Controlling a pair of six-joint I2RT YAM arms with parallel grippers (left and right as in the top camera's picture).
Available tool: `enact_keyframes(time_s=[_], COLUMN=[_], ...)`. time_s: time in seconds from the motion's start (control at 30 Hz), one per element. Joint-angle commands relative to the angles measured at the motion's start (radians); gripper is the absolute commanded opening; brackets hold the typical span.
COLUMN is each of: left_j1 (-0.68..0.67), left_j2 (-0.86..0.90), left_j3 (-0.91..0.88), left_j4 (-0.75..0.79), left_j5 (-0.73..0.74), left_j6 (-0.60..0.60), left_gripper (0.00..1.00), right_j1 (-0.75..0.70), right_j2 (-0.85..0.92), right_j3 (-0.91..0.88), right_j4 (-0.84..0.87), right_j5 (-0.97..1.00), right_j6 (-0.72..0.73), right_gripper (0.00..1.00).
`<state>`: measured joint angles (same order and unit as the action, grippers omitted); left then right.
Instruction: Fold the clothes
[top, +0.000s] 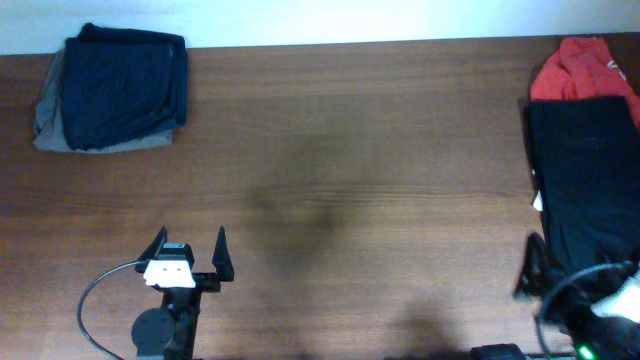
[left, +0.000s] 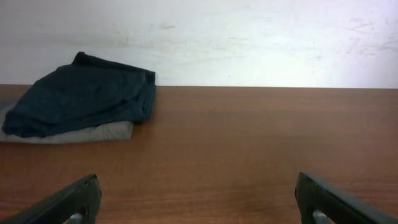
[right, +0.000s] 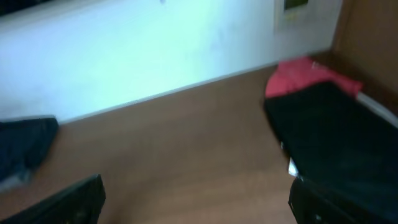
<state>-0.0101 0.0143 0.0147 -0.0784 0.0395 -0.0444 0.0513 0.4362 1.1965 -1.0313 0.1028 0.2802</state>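
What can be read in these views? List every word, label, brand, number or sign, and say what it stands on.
No text can be read in any view.
Pale mark on the red top: too small to read.
White tag at the edge of the black piece: too small and blurred to read.
Wall panel in the right wrist view: blurred, unreadable.

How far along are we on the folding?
Done: the navy piece lies folded on the grey trousers at the far left corner. In hand: nothing; the left gripper and right gripper are both open and empty. Left: the black piece and red top on the right look unfolded.
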Motion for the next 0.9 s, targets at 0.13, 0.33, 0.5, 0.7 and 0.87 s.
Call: enact_keyframes(time_s=[0.13, 0.33, 0.5, 0.7, 0.87], left_j1=[-0.003, -0.003, -0.003, -0.003, -0.003], left_j2=[-0.009, -0.009, -0.009, -0.009, -0.009], left_j3=[-0.006, -0.006, -0.006, -0.006, -0.006], left_j4=[-0.002, -0.002, -0.002, -0.002, -0.002], left_j5=[-0.007, -0.007, -0.007, -0.007, -0.007], left_j6=[0.015, 0.015, 0.015, 0.015, 0.015], left_gripper=[0.99, 0.99, 0.99, 0.99, 0.99], right_j1=[-0.001, -0.034, -0.047, -0.047, -0.047], right_j2=[-0.393, -0.433, -0.433, -0.433, -0.433], right_j3=[-0.819, -1.087, -1.191, -1.191, -1.191], right_j4=[0.555, 0.888, 1.003, 0.953, 0.953], right_j5=[-0.145, -0.143, -0.114, -0.123, -0.121], right_j6=[0.002, 0.01, 0.009, -0.231, -0.336], right_gripper=[0.98, 0.98, 0.98, 0.98, 0.98])
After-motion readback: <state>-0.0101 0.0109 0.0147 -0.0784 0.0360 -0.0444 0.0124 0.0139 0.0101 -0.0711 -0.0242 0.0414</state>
